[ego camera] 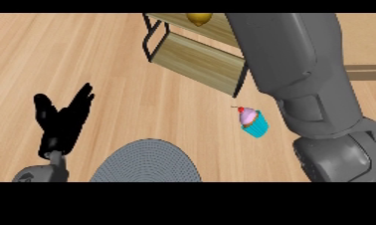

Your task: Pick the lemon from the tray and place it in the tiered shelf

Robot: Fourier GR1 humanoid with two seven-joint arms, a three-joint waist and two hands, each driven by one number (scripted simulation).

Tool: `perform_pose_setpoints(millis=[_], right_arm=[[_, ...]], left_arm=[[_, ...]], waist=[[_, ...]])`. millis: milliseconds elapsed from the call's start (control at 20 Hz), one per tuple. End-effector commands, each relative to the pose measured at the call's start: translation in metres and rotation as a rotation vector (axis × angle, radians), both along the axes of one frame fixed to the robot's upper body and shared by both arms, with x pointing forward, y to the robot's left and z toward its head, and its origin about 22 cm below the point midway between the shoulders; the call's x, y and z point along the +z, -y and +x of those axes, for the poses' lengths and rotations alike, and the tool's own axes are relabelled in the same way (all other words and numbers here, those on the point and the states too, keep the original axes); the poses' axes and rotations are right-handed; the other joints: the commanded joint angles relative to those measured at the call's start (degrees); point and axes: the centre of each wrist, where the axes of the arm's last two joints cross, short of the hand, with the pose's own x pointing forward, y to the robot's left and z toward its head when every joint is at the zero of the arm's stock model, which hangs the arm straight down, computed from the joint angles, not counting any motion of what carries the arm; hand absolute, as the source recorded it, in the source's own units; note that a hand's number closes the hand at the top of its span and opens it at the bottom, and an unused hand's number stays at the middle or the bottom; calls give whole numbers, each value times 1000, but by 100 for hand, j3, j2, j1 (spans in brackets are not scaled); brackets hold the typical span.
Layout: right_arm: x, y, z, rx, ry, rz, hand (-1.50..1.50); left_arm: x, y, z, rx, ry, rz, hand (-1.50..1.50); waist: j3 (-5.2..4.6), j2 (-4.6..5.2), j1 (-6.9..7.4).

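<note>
A yellow lemon (198, 18) lies on the upper level of the tiered shelf (197, 58), a wooden two-level rack with a black frame at the top middle. My right forearm (301, 79) stretches up past the shelf's right side, and its hand is out of sight beyond the top edge. A round grey tray (147, 163) sits at the bottom middle with nothing on its visible part. My left hand (62, 119) rests open at the lower left, fingers up.
A cupcake (252, 121) with pink icing, a red cherry and a blue wrapper stands on the wooden counter between the tray and my right forearm. A darker strip (361, 72) crosses the counter at the right edge.
</note>
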Motion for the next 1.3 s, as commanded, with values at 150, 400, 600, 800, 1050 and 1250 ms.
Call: perform_pose_setpoints(millis=[150,400,600,800,1050,1250], right_arm=[[27,24,-7,-71,194,251,-150],[34,41,-10,-240,246,203,-150],[46,72,-21,-334,296,257,-150],[45,107,-43,-368,345,323,-150],[33,144,-79,-339,306,362,-150],[22,170,-117,-319,340,351,-150]], left_arm=[[-9,-6,2,7,-55,3,0],[-13,-3,-9,16,-77,-12,0],[-21,-8,-20,50,-73,-29,0],[-15,-4,-14,60,-70,-14,0],[-23,-13,-27,76,-72,-30,0],[-10,-16,-21,56,-77,-30,0]], waist=[[-36,9,-73],[-37,-39,-143],[-35,-78,-229],[-25,-111,-341],[-22,-143,-412],[-19,-123,-380]])
